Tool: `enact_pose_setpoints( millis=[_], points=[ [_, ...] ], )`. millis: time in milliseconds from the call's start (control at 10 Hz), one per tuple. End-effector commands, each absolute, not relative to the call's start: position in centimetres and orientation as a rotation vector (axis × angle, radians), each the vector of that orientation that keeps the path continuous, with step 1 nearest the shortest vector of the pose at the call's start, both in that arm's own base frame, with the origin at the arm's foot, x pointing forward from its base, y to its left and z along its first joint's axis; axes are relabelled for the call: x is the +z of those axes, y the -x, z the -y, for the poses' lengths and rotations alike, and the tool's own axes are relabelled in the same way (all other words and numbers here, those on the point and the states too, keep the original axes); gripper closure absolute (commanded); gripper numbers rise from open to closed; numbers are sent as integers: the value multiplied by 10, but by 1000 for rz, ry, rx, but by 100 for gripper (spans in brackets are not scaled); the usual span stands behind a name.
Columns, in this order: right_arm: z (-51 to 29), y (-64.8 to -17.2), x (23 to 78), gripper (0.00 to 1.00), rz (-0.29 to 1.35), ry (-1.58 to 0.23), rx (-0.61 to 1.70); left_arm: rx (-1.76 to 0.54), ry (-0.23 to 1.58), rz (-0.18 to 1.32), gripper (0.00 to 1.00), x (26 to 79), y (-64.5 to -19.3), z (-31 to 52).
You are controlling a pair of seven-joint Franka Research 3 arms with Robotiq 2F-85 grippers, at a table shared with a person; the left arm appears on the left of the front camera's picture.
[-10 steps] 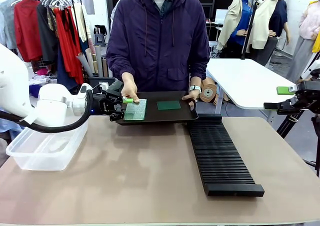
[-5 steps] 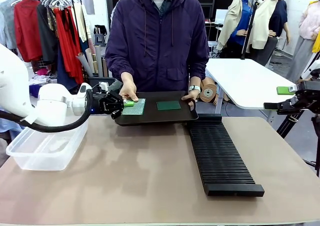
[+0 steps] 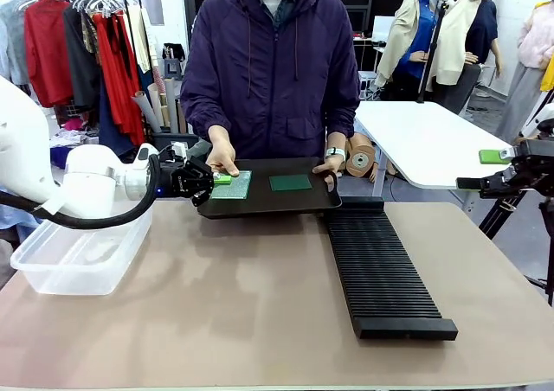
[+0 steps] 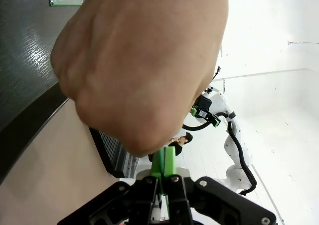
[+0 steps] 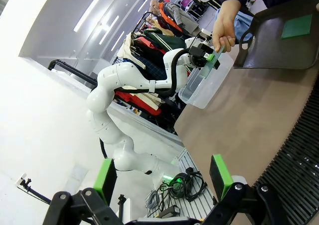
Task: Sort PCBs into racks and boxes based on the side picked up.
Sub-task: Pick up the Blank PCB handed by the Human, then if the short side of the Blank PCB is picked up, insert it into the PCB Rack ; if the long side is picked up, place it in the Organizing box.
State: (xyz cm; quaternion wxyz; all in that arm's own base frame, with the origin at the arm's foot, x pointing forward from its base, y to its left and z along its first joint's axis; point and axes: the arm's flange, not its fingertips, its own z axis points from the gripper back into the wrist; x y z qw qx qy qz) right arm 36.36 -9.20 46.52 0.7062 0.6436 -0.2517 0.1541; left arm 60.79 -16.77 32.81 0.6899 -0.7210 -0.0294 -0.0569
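A person holds a flat black tray [image 3: 260,202] over the table's far edge. A dark green PCB lies on it, and a pale dotted one [image 3: 234,185] is held up in the person's hand at its left end. My left gripper [image 3: 216,180] is shut on the pale PCB's left edge, right under the person's hand [image 3: 223,157]. That hand [image 4: 144,60] looms over the closed green pads [image 4: 167,161] in the left wrist view. The long black ribbed rack [image 3: 381,266] lies right of centre. The clear box [image 3: 78,257] stands at the left. My right gripper [image 3: 485,170] hovers open at the far right, its pads [image 5: 219,175] wide apart.
The person's other hand [image 3: 329,162] grips the tray's right end. A white table [image 3: 424,140] stands behind on the right, a clothes rail [image 3: 78,36] behind on the left. The brown tabletop [image 3: 234,304] in front of the tray and between box and rack is bare.
My left gripper has shut on the pale PCB's edge. The board, tipped up over the tray's front edge a second ago, now looks flatter. The right arm has not moved.
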Motion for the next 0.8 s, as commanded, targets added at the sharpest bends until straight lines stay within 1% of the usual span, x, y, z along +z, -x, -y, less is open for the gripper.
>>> enact_pose_setpoints(
  millis=[0, 700],
  points=[
    [93, -363, 466, 0, 562, -1432, 345, -128, 1615, 66, 100, 329, -608, 168],
    [93, -363, 466, 0, 562, -1432, 345, -128, 1615, 66, 100, 329, -608, 168]
  ],
)
